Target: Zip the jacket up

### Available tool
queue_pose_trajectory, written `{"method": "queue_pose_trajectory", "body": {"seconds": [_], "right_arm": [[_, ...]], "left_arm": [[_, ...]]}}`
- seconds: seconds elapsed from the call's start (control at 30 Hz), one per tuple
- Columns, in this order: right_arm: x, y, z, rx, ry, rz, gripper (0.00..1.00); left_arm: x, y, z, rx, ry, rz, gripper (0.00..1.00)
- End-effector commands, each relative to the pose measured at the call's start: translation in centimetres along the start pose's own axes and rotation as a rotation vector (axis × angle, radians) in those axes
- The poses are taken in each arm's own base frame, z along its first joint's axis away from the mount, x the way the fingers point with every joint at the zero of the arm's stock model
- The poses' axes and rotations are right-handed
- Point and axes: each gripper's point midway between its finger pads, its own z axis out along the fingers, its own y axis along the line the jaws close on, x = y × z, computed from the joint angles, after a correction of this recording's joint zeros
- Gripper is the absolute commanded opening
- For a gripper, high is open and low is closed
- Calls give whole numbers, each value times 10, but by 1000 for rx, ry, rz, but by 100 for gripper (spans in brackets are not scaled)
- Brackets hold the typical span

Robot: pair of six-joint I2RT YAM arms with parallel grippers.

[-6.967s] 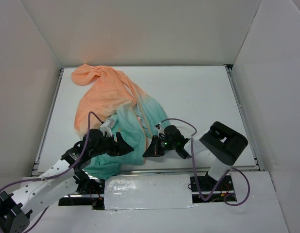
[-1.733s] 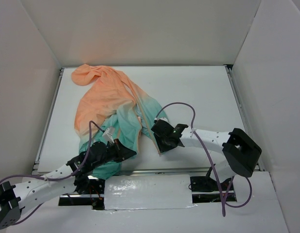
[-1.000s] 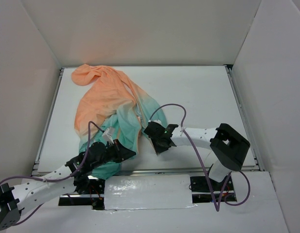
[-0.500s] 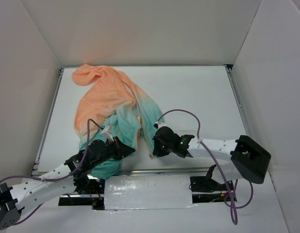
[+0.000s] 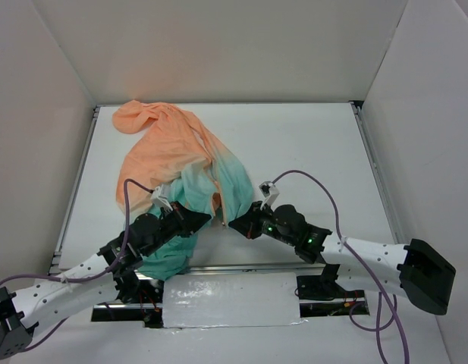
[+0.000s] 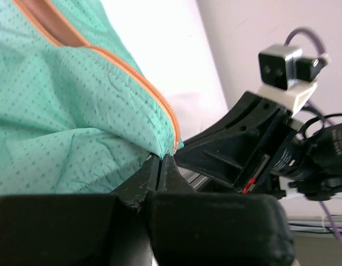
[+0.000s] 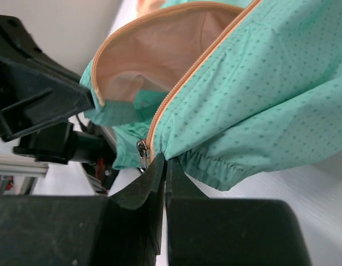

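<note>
Moved: right arm's elbow has swung out to the lower right of the top view since half a second ago, and the left gripper (image 5: 197,221) has edged up toward the centre.
Jacket: thin hooded jacket (image 5: 169,148) of peach-orange fabric fading to teal, lying crumpled from upper left to lower centre of the white table (image 5: 317,152).
Left fingers: clenched on the teal hem corner just below the end of the orange zipper tape (image 6: 143,91).
Right fingers: right gripper (image 7: 164,162) pinched on the other hem corner, beside the small metal zipper slider (image 7: 142,151).
Step in hand: bringing the two bottom ends together (they sit near each other, not yet touching).
Doing it well: keep both hems taut and level, line the free tape end up with the slider's mouth, and approach slowly; slack fabric would likely fold and block the insertion.
</note>
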Motion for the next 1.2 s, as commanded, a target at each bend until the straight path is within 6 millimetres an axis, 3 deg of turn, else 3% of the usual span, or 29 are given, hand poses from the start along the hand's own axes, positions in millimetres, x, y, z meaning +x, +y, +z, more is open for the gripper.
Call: {"method": "queue_pose_trajectory", "body": {"seconds": [0.0, 0.37, 0.73, 1.17], "right_arm": [[-28, 29, -10, -129, -129, 19, 0], [-28, 36, -21, -210, -178, 50, 0], [-32, 35, -10, -179, -170, 57, 0], [-41, 39, -14, -187, -204, 58, 0]], "left_arm": [[-28, -27, -3, 107, -119, -21, 0], [-15, -28, -2, 170, -85, -63, 0], [-5, -30, 2, 191, -46, -89, 0], [1, -25, 6, 179, -24, -106, 0]]}}
